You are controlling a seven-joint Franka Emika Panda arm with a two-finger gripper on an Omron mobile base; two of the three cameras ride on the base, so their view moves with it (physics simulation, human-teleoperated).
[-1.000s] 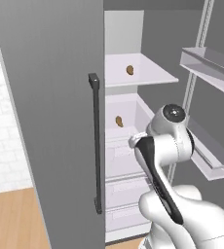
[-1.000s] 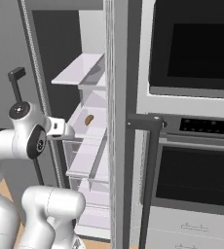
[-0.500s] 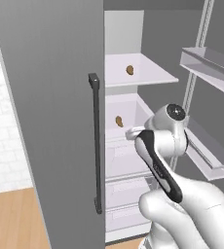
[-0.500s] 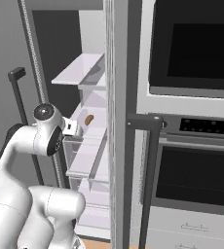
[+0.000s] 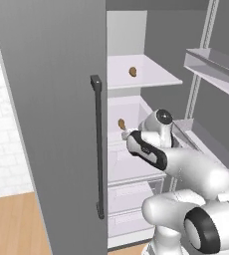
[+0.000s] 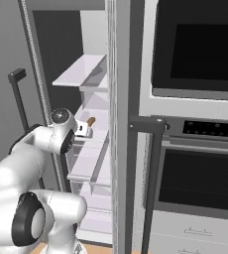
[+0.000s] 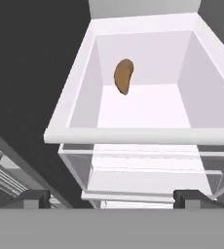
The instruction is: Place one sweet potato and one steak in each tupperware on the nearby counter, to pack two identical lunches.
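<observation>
A brown sweet potato (image 7: 124,76) lies at the back of a white fridge shelf (image 7: 133,133), ahead of my gripper (image 7: 114,198). The gripper is open, with nothing between its dark fingertips (image 7: 36,197). From the base, the gripper (image 5: 127,135) hangs at the front of the middle shelf, a short way from the same sweet potato (image 5: 121,123). In the right base view the gripper (image 6: 86,130) points at the sweet potato (image 6: 90,121). A second sweet potato (image 5: 133,71) rests on the shelf above. Steak, tupperware and counter are out of view.
The open fridge door (image 5: 52,124) with its dark vertical handle (image 5: 97,149) stands to the left. Door racks (image 5: 213,67) jut out on the right. Clear drawers (image 5: 131,194) sit below the shelf. A wall oven stack (image 6: 195,99) flanks the fridge.
The arm has folded lower and its hand has edged forward and up toward the middle shelf. The gripper has stayed open. The sweet potatoes have not moved.
</observation>
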